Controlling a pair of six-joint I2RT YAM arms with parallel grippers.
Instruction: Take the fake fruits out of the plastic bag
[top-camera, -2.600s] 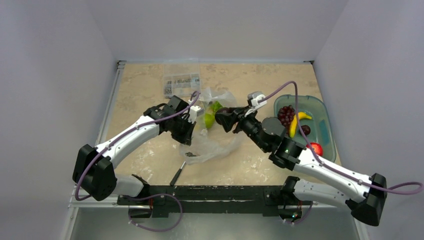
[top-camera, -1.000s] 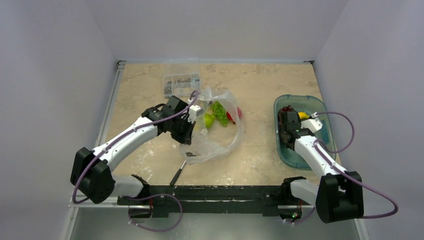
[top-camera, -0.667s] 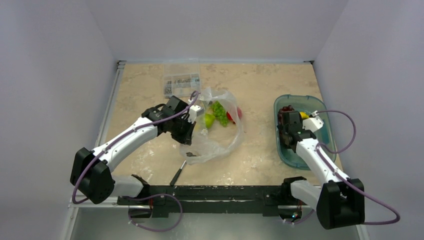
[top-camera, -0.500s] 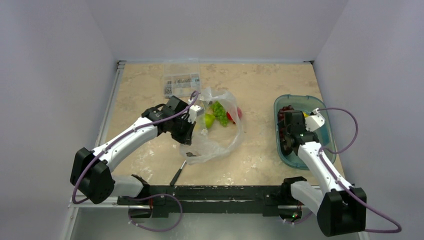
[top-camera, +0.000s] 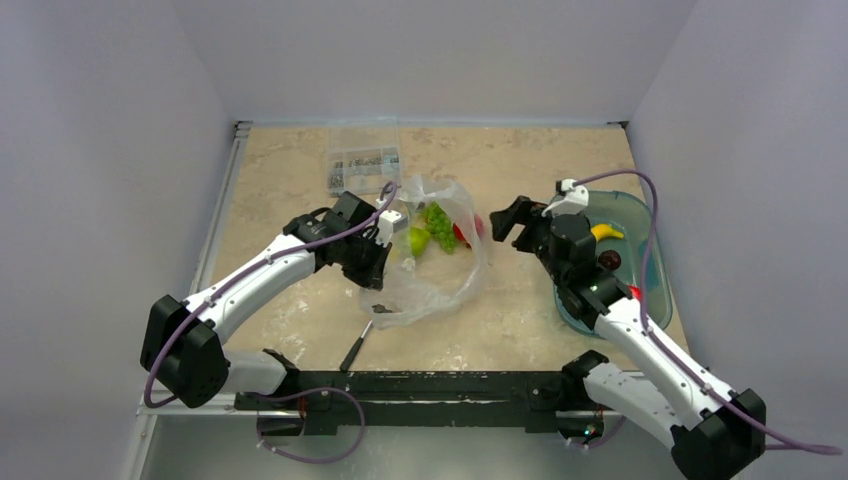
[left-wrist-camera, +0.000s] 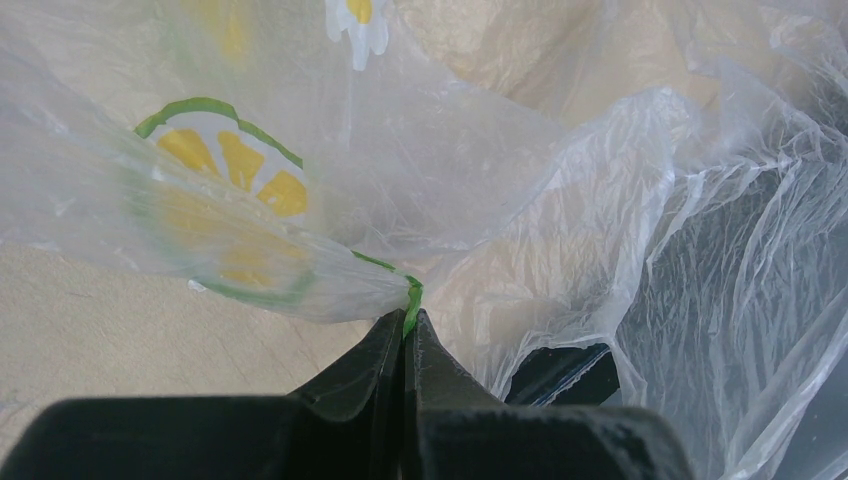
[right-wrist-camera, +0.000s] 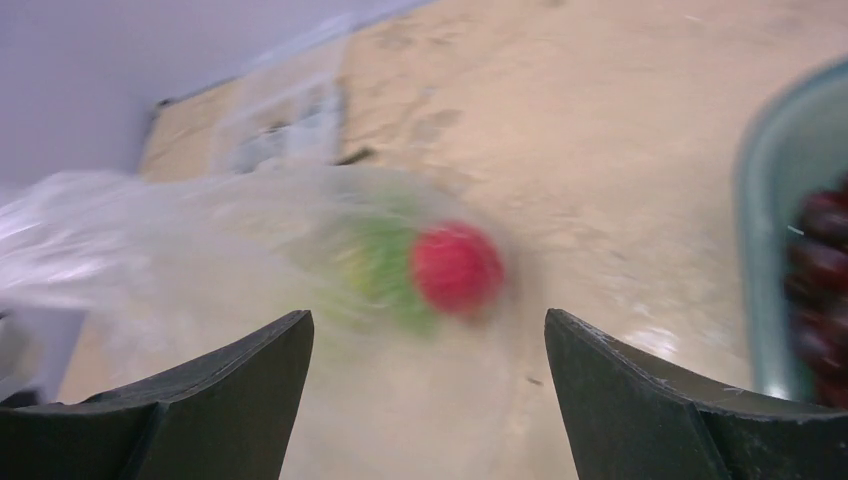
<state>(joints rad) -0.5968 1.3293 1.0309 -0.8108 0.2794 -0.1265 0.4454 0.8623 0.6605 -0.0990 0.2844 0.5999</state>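
Note:
The clear plastic bag (top-camera: 432, 272) lies mid-table. A green grape bunch (top-camera: 438, 226), a green apple (top-camera: 418, 240) and a red fruit (top-camera: 466, 231) sit in it near its mouth. My left gripper (top-camera: 383, 243) is shut on the bag's green-edged rim (left-wrist-camera: 411, 297). My right gripper (top-camera: 508, 220) is open and empty, just right of the bag; its view is blurred but shows the red fruit (right-wrist-camera: 457, 268) and green fruit (right-wrist-camera: 385, 262) ahead. A banana (top-camera: 603, 232), a dark plum (top-camera: 610, 260) and a red fruit (top-camera: 632, 291) lie in the teal bin (top-camera: 648, 262).
A clear rigid box of small parts (top-camera: 362, 167) stands at the back left. A dark tool (top-camera: 356, 347) lies near the front edge. Grey walls close in the table on both sides.
My right gripper left the teal bin, swung left and now hovers open beside the bag. The left gripper has kept its hold on the bag rim.

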